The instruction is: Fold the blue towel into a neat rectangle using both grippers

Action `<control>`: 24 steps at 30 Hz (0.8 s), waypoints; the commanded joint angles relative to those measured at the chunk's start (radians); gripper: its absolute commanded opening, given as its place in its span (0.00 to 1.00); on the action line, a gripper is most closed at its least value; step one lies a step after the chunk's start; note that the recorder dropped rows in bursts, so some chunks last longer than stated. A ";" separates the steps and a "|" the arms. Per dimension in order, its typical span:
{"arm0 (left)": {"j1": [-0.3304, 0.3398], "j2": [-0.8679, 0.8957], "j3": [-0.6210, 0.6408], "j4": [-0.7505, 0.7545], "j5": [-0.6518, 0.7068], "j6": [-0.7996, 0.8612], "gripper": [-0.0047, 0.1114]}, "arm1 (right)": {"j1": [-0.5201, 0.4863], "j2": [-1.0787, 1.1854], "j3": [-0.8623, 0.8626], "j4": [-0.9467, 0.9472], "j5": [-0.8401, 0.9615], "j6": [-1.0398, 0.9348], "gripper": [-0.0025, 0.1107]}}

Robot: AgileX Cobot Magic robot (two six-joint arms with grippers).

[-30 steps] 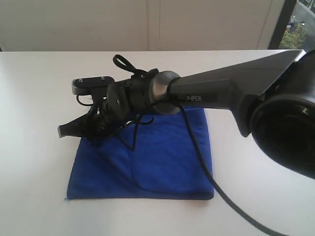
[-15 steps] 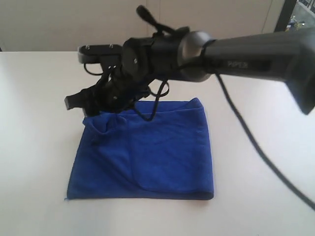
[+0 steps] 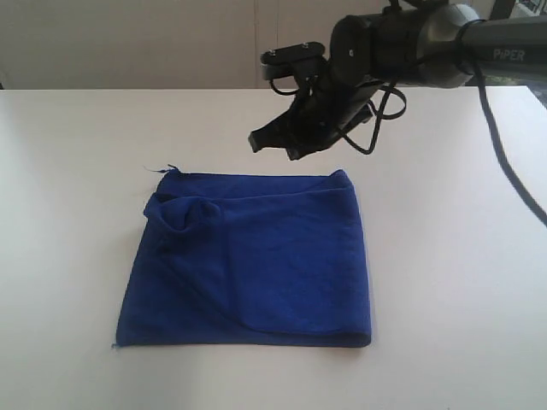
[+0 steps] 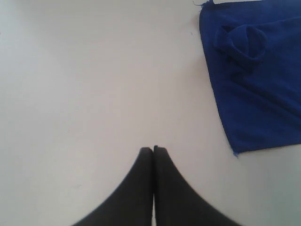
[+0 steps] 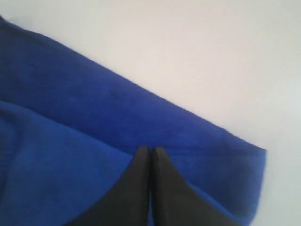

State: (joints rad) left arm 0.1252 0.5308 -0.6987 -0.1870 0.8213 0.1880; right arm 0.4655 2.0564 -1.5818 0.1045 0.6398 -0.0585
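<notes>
Left gripper (image 4: 153, 149): black, tapered fingers pressed together, holding nothing; over bare tabletop, apart from the towel. Seen only in the left wrist view.
Tabletop (image 3: 68, 171): smooth, white, matte.
Blue towel (image 3: 256, 273): royal-blue plush cloth, folded to a rough rectangle, lying mid-tabletop; far-left corner bunched and raised.
Right gripper (image 3: 275, 145): black jointed casing with looped cables; the right wrist view shows its fingers closed on nothing, above the towel's far edge.
Change: about a second ago it sat low at the bunched corner; now it is lifted clear, rightward.
</notes>
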 commanded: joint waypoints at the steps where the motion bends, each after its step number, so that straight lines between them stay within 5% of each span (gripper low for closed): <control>1: 0.003 -0.007 0.005 -0.006 0.010 -0.009 0.04 | -0.068 0.073 0.000 -0.011 -0.017 -0.064 0.02; 12: 0.003 -0.007 0.005 -0.006 0.010 -0.009 0.04 | -0.105 0.173 0.000 -0.021 -0.089 -0.095 0.02; 24: 0.003 -0.007 0.005 -0.006 0.010 -0.009 0.04 | -0.188 0.188 0.000 -0.104 0.125 0.041 0.02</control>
State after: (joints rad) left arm 0.1252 0.5308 -0.6987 -0.1870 0.8213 0.1880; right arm 0.3077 2.2334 -1.5928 0.0676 0.6360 -0.0702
